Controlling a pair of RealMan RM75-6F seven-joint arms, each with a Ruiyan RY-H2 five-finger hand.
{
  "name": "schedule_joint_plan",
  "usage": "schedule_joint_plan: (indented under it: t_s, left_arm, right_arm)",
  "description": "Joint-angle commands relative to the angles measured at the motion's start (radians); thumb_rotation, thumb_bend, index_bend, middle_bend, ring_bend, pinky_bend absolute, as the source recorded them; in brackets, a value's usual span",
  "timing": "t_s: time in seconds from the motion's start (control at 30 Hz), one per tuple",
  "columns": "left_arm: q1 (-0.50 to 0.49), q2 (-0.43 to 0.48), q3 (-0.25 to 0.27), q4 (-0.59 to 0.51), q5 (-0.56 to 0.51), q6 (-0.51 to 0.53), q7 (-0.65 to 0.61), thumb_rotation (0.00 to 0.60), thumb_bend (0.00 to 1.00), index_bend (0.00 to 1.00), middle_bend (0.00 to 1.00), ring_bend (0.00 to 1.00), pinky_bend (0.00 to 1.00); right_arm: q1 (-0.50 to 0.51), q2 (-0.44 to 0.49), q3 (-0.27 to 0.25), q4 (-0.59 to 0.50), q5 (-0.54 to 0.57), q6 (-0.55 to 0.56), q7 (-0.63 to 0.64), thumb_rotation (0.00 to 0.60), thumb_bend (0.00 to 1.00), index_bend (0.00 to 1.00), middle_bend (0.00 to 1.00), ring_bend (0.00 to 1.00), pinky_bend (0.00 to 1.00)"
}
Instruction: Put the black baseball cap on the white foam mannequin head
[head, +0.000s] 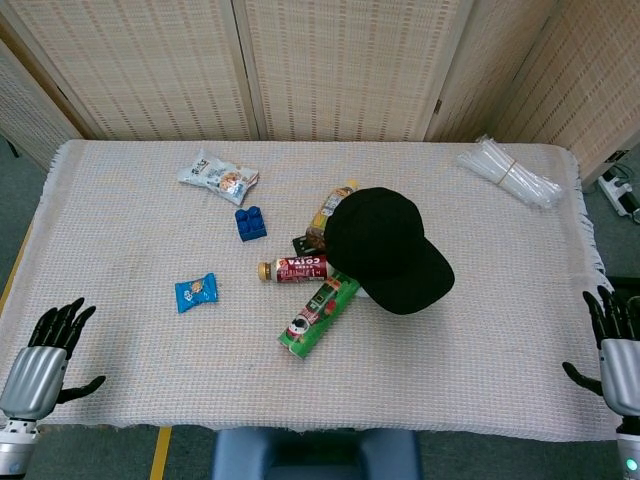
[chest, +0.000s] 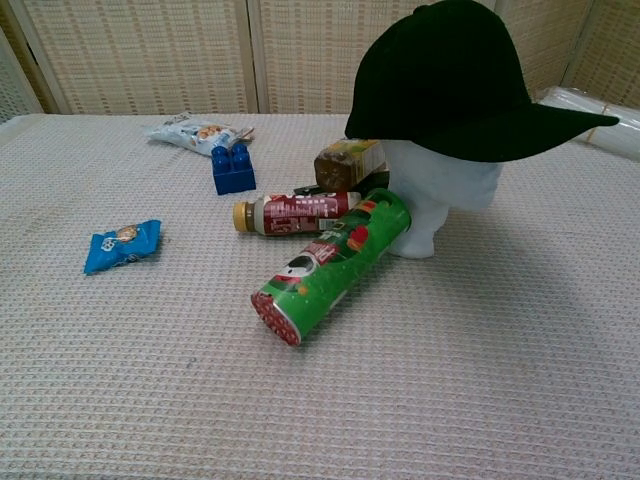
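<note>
Chest view is showing the black baseball cap (chest: 455, 75) sitting on the white foam mannequin head (chest: 440, 195), its brim pointing toward 3 o'clock and jutting well past the face, so the task is looking done. Head view is placing the cap just right of the middle of the surface (head: 130, 260), with the foam hidden beneath it. A green snack tube (chest: 330, 265) is lying on its side with its far end touching or just beside the mannequin's neck, and a red-labelled drink bottle (chest: 290, 212) is lying just behind it at 9 o'clock from the head. Further out toward 10 o'clock are a blue toy brick (chest: 233, 167), a pale snack packet (chest: 195, 131) and, at 8 o'clock, a small blue wrapper (chest: 121, 245). The left robot hand (head: 42, 355) is hovering off the near left corner, fingers spread, holding nothing; the right robot hand (head: 618, 350) is hanging past the near right edge, likewise spread and empty. The risk from here is a toppled head: the cap seems to be riding high, and any nudge to the tube, or an arm sweeping across the brim, could tip the light foam or slide the cap off.
</note>
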Motion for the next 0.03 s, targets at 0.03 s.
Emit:
schedule_joint_plan:
  t_s: [0.03]
  left_arm:
    - [0.002, 0.003, 0.002, -0.002, 0.003, 0.002, 0.000, 0.600, 0.10, 0.01, 0.00, 0.00, 0.05]
  right_arm:
    - [-0.012, 0.006, 0.004, -0.006, -0.013, 0.007, 0.009, 0.600, 0.06, 0.00, 0.00, 0.00, 0.00]
